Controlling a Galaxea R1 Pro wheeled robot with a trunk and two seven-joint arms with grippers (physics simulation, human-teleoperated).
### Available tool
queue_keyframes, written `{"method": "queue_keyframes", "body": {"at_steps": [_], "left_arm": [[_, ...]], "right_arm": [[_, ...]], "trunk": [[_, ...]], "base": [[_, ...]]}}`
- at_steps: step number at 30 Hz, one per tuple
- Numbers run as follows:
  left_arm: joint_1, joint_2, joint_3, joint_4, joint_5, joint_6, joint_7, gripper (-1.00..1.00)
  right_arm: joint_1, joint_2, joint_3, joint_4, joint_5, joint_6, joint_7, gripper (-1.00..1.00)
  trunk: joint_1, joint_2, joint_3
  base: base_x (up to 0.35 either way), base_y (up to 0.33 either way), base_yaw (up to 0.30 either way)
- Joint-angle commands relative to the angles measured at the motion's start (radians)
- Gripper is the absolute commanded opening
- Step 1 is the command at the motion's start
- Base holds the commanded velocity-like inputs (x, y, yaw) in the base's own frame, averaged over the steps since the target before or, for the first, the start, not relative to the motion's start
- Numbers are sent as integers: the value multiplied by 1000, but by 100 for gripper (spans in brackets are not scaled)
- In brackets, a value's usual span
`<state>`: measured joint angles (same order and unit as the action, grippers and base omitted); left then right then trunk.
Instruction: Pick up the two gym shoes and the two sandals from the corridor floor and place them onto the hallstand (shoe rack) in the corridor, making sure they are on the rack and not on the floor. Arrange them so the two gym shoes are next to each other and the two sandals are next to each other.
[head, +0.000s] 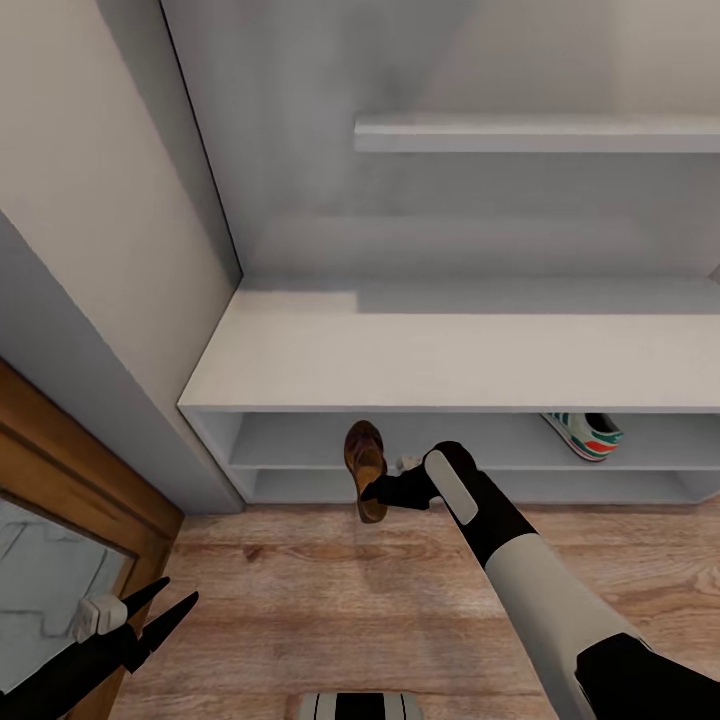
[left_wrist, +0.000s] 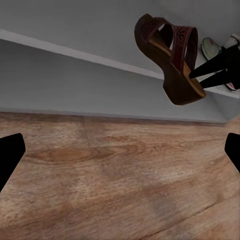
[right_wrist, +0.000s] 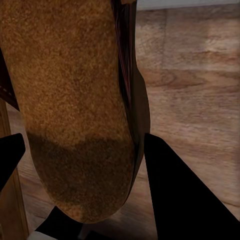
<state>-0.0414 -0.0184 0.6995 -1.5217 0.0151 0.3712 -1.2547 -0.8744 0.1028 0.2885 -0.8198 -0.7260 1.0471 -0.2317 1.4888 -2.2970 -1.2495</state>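
A reddish-brown sandal (head: 365, 470) with a tan footbed (right_wrist: 70, 110) hangs above the corridor floor (head: 330, 590), just in front of the hallstand (head: 440, 360) and level with its shoe shelves. My right gripper (head: 372, 492) is shut on its heel end, and its black fingers (left_wrist: 215, 67) show pinching that heel. One gym shoe (head: 585, 433), white with green stripes and a red-orange accent, lies on the upper shoe shelf to the right. At the lower left my left gripper (head: 165, 605) stands open over the floor, holding nothing.
A wooden door frame with glass (head: 60, 540) stands at the left, beside a grey wall. A wall shelf (head: 540, 132) juts out above the bench top. The robot's base (head: 360, 706) peeks in at the bottom edge.
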Motion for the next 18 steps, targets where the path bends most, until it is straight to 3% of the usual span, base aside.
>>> {"method": "queue_keyframes", "body": {"at_steps": [1, 6, 13, 18], "left_arm": [[0, 0, 0, 0, 0, 0, 0, 100], [0, 0, 0, 0, -2, 0, 1, 100], [0, 0, 0, 0, -7, 0, 3, 100], [0, 0, -1, 0, -6, 0, 2, 100]], "right_arm": [[0, 0, 0, 0, -3, -1, -1, -100], [0, 0, 0, 0, -3, -3, -1, -100], [0, 0, 0, 1, -2, -5, -1, -100], [0, 0, 0, 1, -3, -5, -1, -100]], "trunk": [[0, 0, 0], [0, 0, 0], [0, 0, 0], [0, 0, 0]], "base": [[4, 0, 0], [9, 0, 0], [201, 0, 0], [68, 0, 0]]}}
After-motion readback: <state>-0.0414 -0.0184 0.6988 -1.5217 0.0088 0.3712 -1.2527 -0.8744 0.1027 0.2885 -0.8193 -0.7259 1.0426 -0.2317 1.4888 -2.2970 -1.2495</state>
